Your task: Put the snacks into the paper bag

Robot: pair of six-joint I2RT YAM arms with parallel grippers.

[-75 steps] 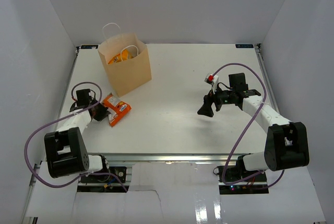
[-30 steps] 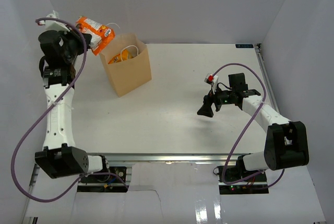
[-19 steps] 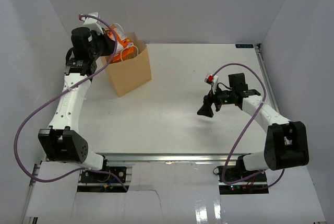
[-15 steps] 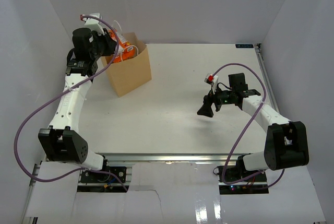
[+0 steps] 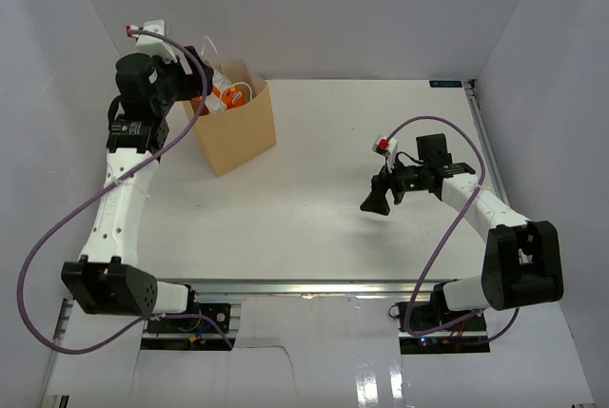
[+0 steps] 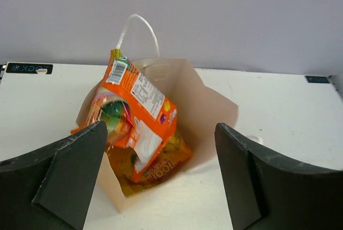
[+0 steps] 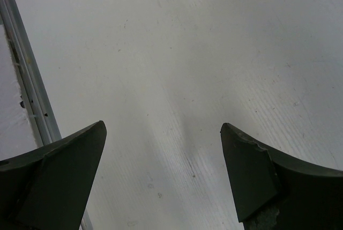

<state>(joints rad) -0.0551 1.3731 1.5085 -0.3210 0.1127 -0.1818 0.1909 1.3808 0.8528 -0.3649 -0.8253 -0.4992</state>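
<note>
The tan paper bag (image 5: 238, 137) stands upright at the table's back left, a white loop handle (image 6: 139, 26) above its rim. An orange snack packet (image 6: 136, 117) sticks up out of the bag's mouth (image 5: 226, 96), leaning towards the left rim. A yellow-orange packet (image 6: 158, 168) lies under it inside the bag (image 6: 201, 98). My left gripper (image 6: 161, 128) is open, raised just left of the bag (image 5: 195, 94), with nothing held between its fingers (image 6: 67, 173). My right gripper (image 5: 373, 201) hovers open over bare table at the right (image 7: 162, 127).
White walls enclose the table (image 5: 333, 237) on three sides, the left wall close behind my raised left arm. A metal rail (image 7: 27, 90) runs along the table edge in the right wrist view. Purple cables loop off both arms.
My left gripper opened and let go of the orange packet, which now rests in the bag's mouth. The left arm drew back slightly to the left. The right arm has not moved.
</note>
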